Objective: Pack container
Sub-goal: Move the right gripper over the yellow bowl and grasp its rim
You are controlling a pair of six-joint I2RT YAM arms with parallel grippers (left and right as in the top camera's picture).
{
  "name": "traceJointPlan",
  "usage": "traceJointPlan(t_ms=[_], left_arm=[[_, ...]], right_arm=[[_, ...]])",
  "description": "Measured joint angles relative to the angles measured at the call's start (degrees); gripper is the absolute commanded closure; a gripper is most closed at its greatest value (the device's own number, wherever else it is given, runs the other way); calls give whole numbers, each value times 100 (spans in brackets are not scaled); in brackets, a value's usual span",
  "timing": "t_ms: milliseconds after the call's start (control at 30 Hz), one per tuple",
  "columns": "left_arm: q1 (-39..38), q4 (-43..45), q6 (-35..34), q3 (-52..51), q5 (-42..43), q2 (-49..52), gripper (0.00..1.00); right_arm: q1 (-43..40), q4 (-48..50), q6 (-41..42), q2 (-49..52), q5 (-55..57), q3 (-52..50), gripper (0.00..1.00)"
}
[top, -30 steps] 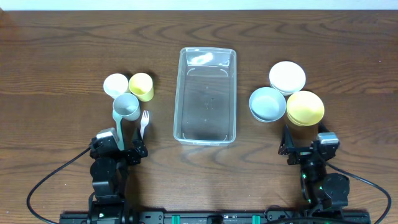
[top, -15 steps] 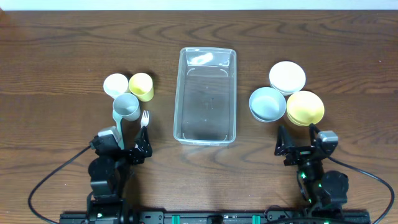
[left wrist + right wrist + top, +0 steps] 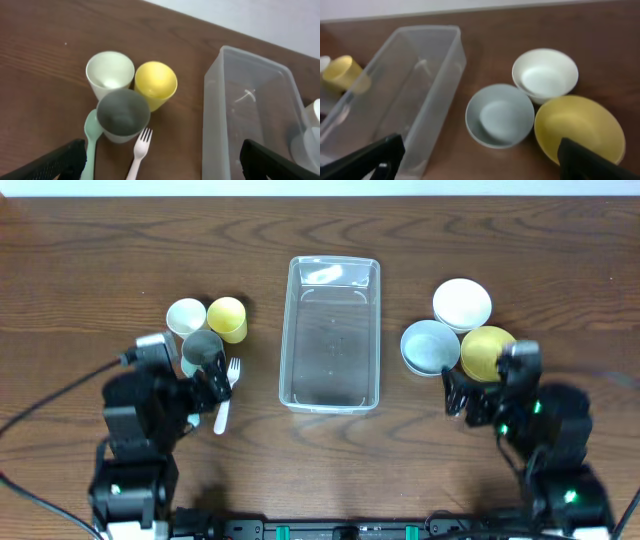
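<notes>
The clear plastic container (image 3: 331, 333) lies empty in the middle of the table, also in the left wrist view (image 3: 250, 115) and the right wrist view (image 3: 400, 95). Left of it stand a white cup (image 3: 186, 316), a yellow cup (image 3: 228, 318) and a grey cup (image 3: 203, 351), with a white fork (image 3: 227, 392) and a pale green spoon (image 3: 90, 142). Right of it sit a white bowl (image 3: 462, 304), a grey-blue bowl (image 3: 429, 347) and a yellow bowl (image 3: 487, 353). My left gripper (image 3: 200, 392) is open and empty just below the cups. My right gripper (image 3: 463, 395) is open and empty just below the bowls.
The dark wooden table (image 3: 320, 240) runs to a pale edge at the far side. Black cables trail from both arm bases at the front edge.
Both arms have risen and moved forward from the front edge toward the objects, the left toward the cups and the right toward the bowls. Both grippers have stayed wide open.
</notes>
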Motion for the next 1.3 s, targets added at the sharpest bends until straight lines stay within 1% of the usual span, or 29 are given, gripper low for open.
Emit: traceJointPlan(t_ms=[167, 267, 367, 467, 533, 700, 767, 833, 933, 1033, 1133, 1200, 1300], left_arm=[[0, -704, 24, 1108, 192, 706, 2], [0, -1163, 70, 1768, 262, 1080, 2], [0, -1523, 125, 2280, 275, 1440, 2], [0, -1749, 146, 2577, 227, 1834, 2], [0, -1829, 149, 2629, 155, 2079, 2], [0, -1976, 155, 2632, -107, 2656, 2], [0, -1976, 173, 2632, -208, 2815, 2], [0, -1976, 192, 2632, -262, 2940, 2], [0, -1980, 219, 2632, -363, 3049, 2], [0, -2035, 236, 2632, -439, 3143, 2], [0, -2068, 236, 2632, -483, 3235, 2], [0, -2074, 236, 2632, -487, 3289, 2], [0, -2085, 236, 2632, -496, 3318, 2]], right_arm=[[0, -1338, -247, 1620, -42, 1853, 1], [0, -1974, -382, 2507, -37, 2835, 1], [0, -2411, -466, 3261, -37, 3644, 1], [0, -2717, -503, 3825, -39, 4135, 1], [0, -2870, -514, 4225, -13, 4308, 1], [-46, -3180, -468, 4940, 201, 4323, 1], [-98, -3283, -417, 5246, 245, 4323, 5], [-125, -3335, -354, 5458, 264, 4323, 6], [-94, -3327, -284, 5654, 232, 4323, 10], [87, -3281, -238, 5777, 238, 4323, 10], [396, -3276, -116, 5932, 614, 4323, 8], [557, -3270, -7, 6039, 874, 4323, 9], [566, -3296, 83, 6113, 1069, 4323, 10]])
